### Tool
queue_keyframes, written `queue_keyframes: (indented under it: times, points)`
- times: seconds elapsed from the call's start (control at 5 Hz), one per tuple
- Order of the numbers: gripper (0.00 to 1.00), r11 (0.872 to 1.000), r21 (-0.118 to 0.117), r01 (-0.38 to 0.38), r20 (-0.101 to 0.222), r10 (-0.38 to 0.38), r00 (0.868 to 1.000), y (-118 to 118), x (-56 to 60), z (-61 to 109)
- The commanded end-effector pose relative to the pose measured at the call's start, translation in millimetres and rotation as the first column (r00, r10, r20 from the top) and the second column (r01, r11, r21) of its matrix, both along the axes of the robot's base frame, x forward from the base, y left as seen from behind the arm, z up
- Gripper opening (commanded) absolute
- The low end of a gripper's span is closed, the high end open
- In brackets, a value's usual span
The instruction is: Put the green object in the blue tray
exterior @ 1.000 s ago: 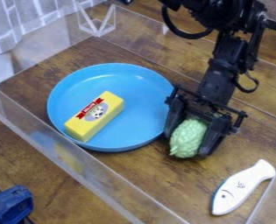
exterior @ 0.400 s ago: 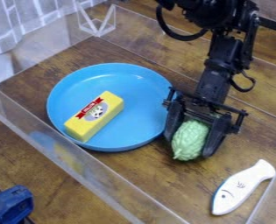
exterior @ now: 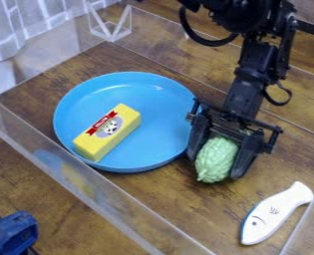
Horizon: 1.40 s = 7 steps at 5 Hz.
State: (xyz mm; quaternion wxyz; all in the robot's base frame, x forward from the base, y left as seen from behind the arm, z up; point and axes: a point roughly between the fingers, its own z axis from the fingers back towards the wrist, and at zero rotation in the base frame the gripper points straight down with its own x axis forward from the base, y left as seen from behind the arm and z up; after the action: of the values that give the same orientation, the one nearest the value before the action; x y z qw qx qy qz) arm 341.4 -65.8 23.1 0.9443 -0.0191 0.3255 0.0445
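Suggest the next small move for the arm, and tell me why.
I would probably lift the green object gently straight up before going sideways. The gripper has its fingers around it, and it sits just beside the blue tray, whose raised rim would likely catch it on a low slide. The tray already holds a yellow block.

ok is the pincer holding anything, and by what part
The pincer looks closed around the green toy, gripping it by its upper end, farther from the white-and-blue toy

Green object (exterior: 216, 159) beside blue tray (exterior: 112, 102)
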Motion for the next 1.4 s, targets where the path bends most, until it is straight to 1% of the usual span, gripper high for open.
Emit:
queue_keyframes:
  times: [0.0,0.4,0.6,1.0,1.2]
  points:
    - [0.0,0.998,0.001,0.055,0.035,-0.055,0.998,-8,3.5,10.9]
    - [0.0,0.99,0.014,0.138,0.027,-0.139,0.99,-1,4.3,16.4]
    - [0.0,0.984,0.02,0.18,0.025,-0.18,0.983,3,5.1,19.7]
    - [0.0,0.978,0.02,0.208,0.021,-0.208,0.978,-5,4.7,11.5]
    - [0.0,0.983,0.019,0.185,0.019,-0.186,0.982,-5,2.8,12.1]
